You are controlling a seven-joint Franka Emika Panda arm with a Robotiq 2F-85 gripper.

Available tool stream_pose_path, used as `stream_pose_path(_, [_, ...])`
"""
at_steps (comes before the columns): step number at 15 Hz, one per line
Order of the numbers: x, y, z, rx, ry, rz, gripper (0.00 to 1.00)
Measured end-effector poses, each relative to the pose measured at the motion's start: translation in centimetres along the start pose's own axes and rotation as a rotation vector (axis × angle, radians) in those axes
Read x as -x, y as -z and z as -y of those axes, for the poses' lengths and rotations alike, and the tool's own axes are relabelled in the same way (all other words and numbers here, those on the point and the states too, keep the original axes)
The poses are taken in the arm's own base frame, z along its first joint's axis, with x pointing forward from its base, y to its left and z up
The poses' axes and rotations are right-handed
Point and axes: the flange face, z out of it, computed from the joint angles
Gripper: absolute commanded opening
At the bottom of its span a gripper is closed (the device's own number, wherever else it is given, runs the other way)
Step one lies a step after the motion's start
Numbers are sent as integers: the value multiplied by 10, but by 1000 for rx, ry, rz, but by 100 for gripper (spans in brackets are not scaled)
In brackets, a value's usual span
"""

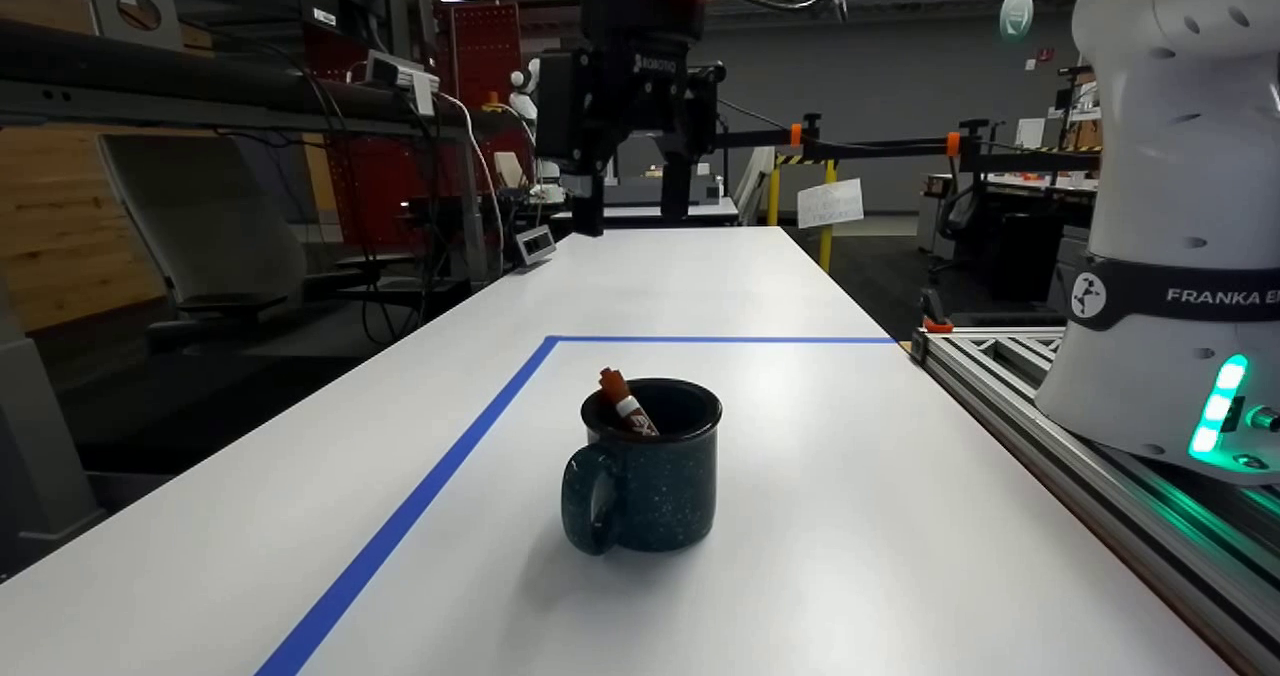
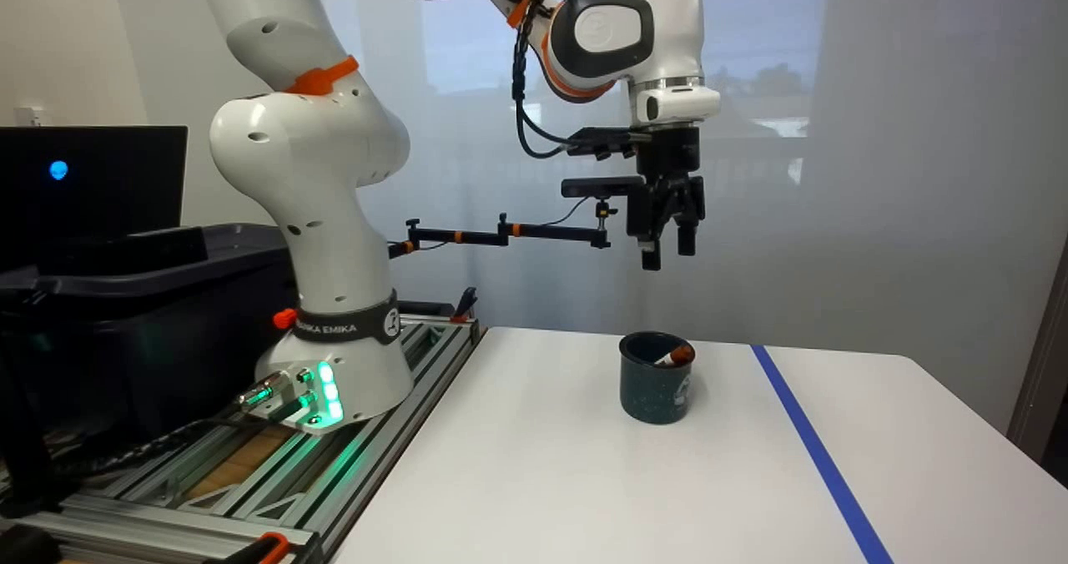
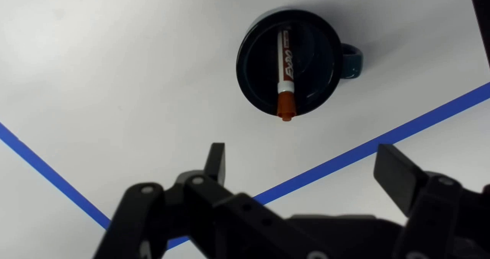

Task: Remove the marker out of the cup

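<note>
Two fingers (image 3: 217,161) of the claw (image 3: 300,153) are standing closest to the camera in the wrist view; they are spread far apart, so the claw is released and is grasping nothing. Beyond them the marker (image 3: 286,63) is leaning inside the cup (image 3: 316,59), its brown-orange cap (image 3: 286,104) lying over the rim (image 3: 241,68) on the side nearer to the claw. Because the cup is not appearing between the fingers, a straight descent would probably be missing the marker.

In an exterior view, the handle (image 1: 577,501) is facing roughly toward the camera, and the claw is hanging high above the desk (image 1: 800,556), well apart from the cup. If the approach is going a little wrong, one finger could be hitting the rim, and the cup could be tipping or sliding, since nothing is holding it.

In an exterior view, the cup is standing upright near the blue tape (image 2: 818,455), and only a short part of the marker is showing above the rim. A too shallow pinch might be taking the cap alone and leaving the body in the cup; a slanting lift might be dragging the cup also.
</note>
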Motion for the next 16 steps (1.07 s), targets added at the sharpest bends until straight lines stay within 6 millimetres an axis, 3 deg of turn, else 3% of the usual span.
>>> stream_pose_path(6, [20,-29,4,39,-8,-29,100])
stream_pose_path(9, [23,-40,3,63,-19,-36,75])
stream_pose_path(10, [23,-43,3,66,-24,-39,74])
stream_pose_path(11, [23,-46,3,67,-29,-44,62])
stream_pose_path(12, [23,-49,3,66,-35,-50,58])
stream_pose_path(13, [22,-53,3,66,-43,-57,61])
stream_pose_path(14, [22,-55,3,65,-52,-65,54])
stream_pose_path(15, [21,-58,2,65,-62,-73,60])
stream_pose_path(16, [20,-61,1,65,-71,-79,59])
